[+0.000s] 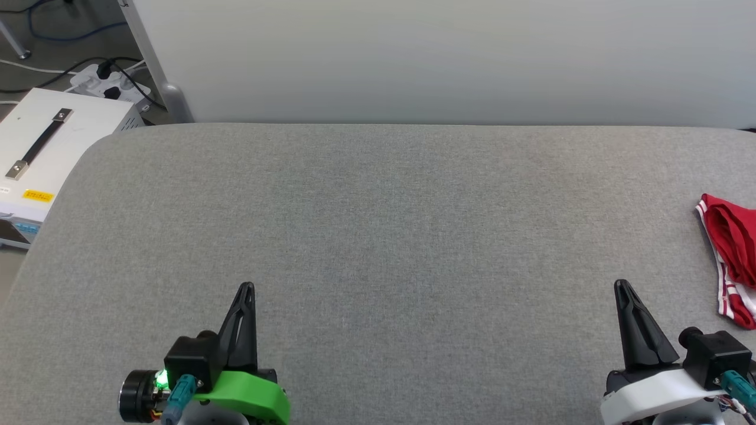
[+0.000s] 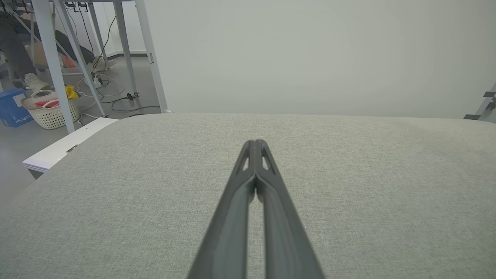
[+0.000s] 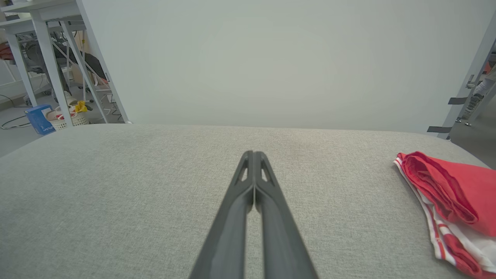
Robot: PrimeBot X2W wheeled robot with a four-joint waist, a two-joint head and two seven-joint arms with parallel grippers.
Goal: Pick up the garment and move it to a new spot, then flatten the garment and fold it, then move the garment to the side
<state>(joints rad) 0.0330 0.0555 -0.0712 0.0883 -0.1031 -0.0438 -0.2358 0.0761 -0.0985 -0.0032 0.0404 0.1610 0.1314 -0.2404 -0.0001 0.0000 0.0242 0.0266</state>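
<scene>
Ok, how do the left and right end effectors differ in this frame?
The left end effector sits on a green mount; the right end effector sits on a white mount. The left one is far from the garment; the right one is nearer it, yet not touching. Shared: both are shut, empty, and point up the head view over the grey surface.

Right gripper closed above a grey fabric surface, with the garment at the right edge.
The two dark fingers meet at their tips and hold nothing. The red garment lies bunched, its white and red-striped trim showing underneath, well apart from the fingers. A pale wall stands beyond. At far left, a white basket sits beside a blue box.
</scene>
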